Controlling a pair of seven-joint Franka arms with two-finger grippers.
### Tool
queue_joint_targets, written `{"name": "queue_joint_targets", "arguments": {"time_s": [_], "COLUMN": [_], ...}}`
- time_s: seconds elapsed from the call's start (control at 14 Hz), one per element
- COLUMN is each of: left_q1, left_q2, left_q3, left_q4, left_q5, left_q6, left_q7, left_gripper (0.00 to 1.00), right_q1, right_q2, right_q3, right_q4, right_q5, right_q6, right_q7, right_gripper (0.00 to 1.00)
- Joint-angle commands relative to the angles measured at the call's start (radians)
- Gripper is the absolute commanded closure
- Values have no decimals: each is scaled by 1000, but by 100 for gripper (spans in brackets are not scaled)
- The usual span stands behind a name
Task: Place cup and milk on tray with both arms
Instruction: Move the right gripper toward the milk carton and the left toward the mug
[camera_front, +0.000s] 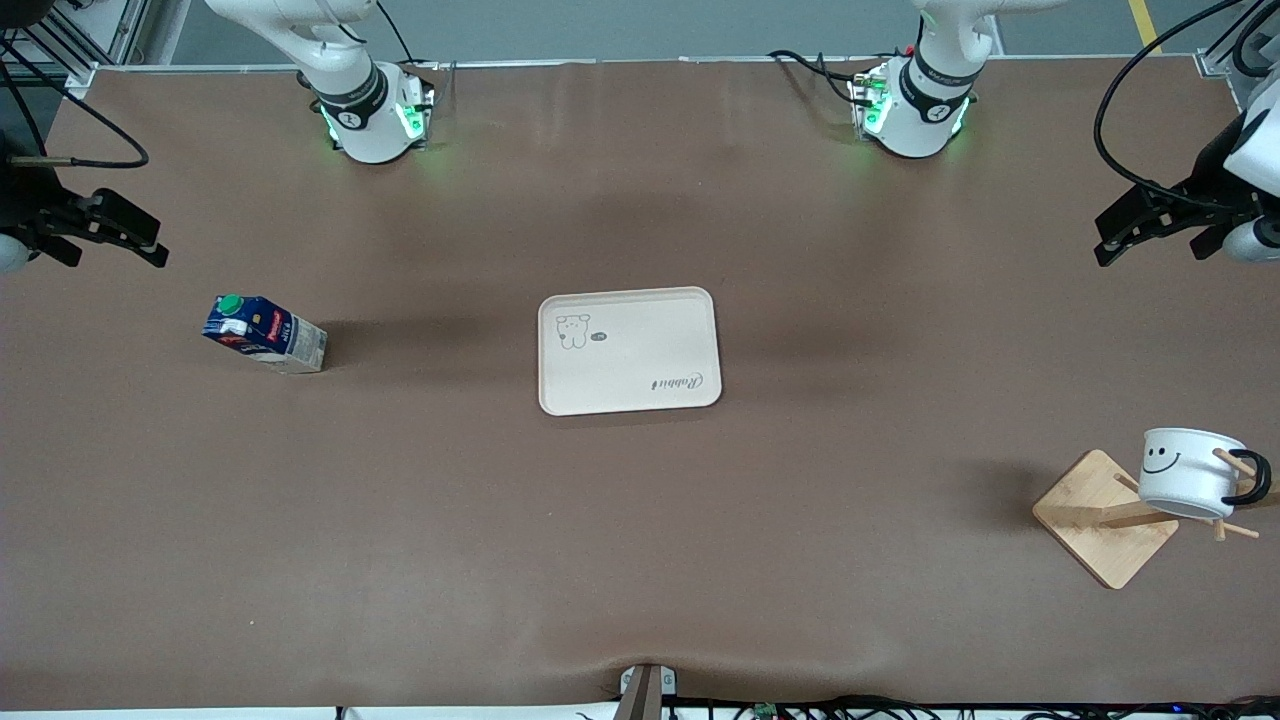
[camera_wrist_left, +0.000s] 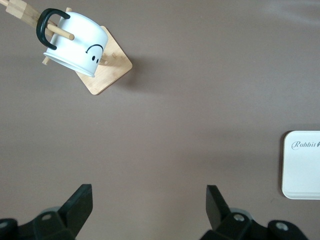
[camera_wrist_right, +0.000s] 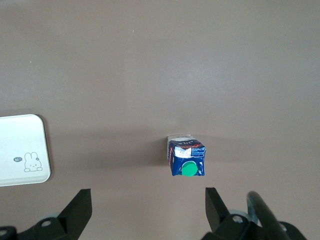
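The milk (camera_front: 265, 334) stood upright at the right arm's end, below the wide-open right gripper (camera_wrist_right: 145, 210); the cup (camera_front: 1190, 472) hung on a wooden stand (camera_front: 1105, 517) nearer the wide-open left gripper (camera_wrist_left: 149, 210); the tray (camera_front: 629, 350) lay empty between them.

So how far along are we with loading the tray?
Nothing is done: the tray holds nothing. The milk stands toward the right arm's end, the cup hangs on its wooden stand. The left gripper and right gripper are open, holding nothing. Both placements remain.
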Motion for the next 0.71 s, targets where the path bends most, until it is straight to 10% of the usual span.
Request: {"name": "queue_joint_targets", "arguments": {"time_s": [0.0,0.64], "left_q1": [4,140], "left_q2": [16,48], "left_q3": [2,10], "left_q4": [36,39], "left_q5": [-7,-15], "left_q6": [-13,86], "left_q7": [10,7], "left_gripper": [0,0], "right_q1": [4,-10], "right_q2": [9,36], "right_q3": [-2,-8], "right_q4": [24,25], "right_q5": [-11,-5], "right_q6": [-10,-5], "right_q7": [-3,4], "right_gripper": [0,0]}}
